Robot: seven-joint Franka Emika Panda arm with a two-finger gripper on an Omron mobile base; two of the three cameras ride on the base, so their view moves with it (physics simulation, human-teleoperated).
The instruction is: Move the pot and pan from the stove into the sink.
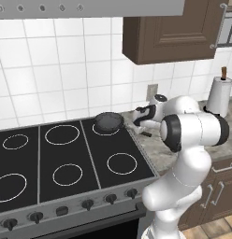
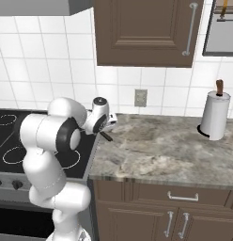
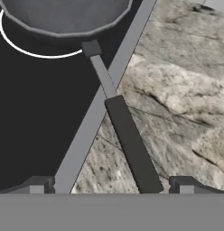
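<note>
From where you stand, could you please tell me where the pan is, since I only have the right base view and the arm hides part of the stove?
Observer: In the left base view the pan sits on the stove's back right burner ring.
Operator: Thank you; where does its handle point?
Observer: In the hand view the handle crosses the stove's edge onto the counter.
Operator: Are the fingers around it?
Observer: The fingers stand open, the handle's end between them, untouched.
</note>
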